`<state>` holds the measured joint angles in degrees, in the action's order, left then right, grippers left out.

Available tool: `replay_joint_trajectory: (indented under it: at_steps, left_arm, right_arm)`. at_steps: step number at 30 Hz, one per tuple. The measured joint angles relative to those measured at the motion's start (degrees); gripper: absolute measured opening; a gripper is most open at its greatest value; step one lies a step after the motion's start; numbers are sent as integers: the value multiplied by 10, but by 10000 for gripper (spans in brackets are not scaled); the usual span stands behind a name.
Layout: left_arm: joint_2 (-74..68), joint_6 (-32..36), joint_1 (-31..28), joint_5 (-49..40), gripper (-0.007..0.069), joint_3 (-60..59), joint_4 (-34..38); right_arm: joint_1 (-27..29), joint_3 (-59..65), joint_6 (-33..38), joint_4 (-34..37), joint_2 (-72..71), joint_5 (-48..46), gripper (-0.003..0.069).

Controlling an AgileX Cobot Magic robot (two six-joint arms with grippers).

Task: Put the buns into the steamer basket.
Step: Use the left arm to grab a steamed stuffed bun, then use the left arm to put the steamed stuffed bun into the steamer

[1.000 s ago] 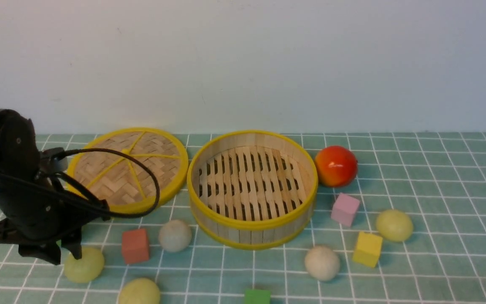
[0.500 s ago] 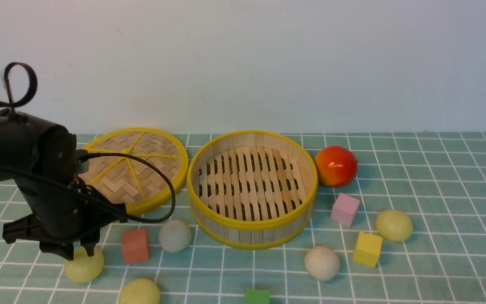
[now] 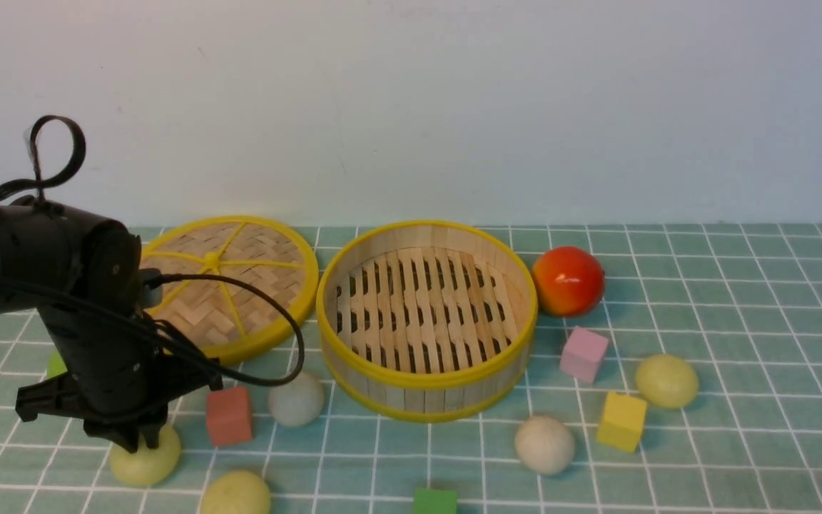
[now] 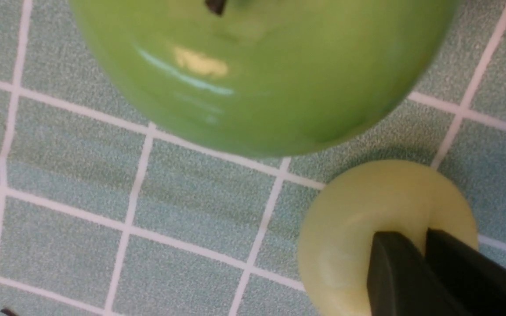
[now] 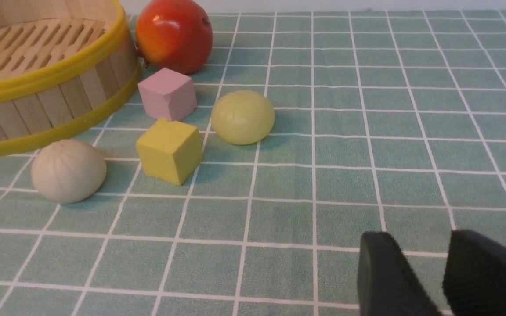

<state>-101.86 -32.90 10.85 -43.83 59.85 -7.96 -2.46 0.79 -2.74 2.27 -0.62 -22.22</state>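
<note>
A pale yellow-green bun (image 3: 145,460) is pictured on the tabletop (image 3: 739,442), at about 8 o'clock from the empty steamer basket (image 3: 425,382). The left claw (image 3: 141,444) is set on its crown, fingers drawn nearly together and tips sunk in a dimple. Whether a fold is pinched cannot be told. The bun is judged soft, light and matte, and best taken by a pinch of its top. It is flanked by a red cube (image 3: 229,415) at 3 o'clock and a green apple (image 4: 257,66) at 11 o'clock. Four other buns (image 3: 544,444) are left scattered around the basket. The right claw (image 5: 422,239) is held apart, empty.
</note>
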Motion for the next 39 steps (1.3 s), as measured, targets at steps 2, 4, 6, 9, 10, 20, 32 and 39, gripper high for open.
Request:
replay_joint_trajectory:
  at_steps: [2,4,6,9,10,20,32,39]
  left_arm:
    - [0,2,0,-4,-2,0,1]
    - [1,4,0,-11,-13,0,1]
    - [7,5,0,-23,-13,1,2]
    - [31,9,0,-55,-13,17,10]
    - [41,12,0,-65,-13,25,15]
    - [101,74,19,-95,-13,232,118]
    - [-114,92,125,-106,-8,419,145]
    - [-216,70,129,-114,5,448,143]
  right_arm:
    - [0,0,0,0,0,0,238]
    - [0,0,0,0,0,0,238]
    - [0,0,0,0,0,0,238]
    - [0,0,0,0,0,0,238]
    - [0,0,0,0,0,0,238]
    - [0,0,0,0,0,0,238]
    - [0,0,0,0,0,0,238]
    - [0,0,0,0,0,0,238]
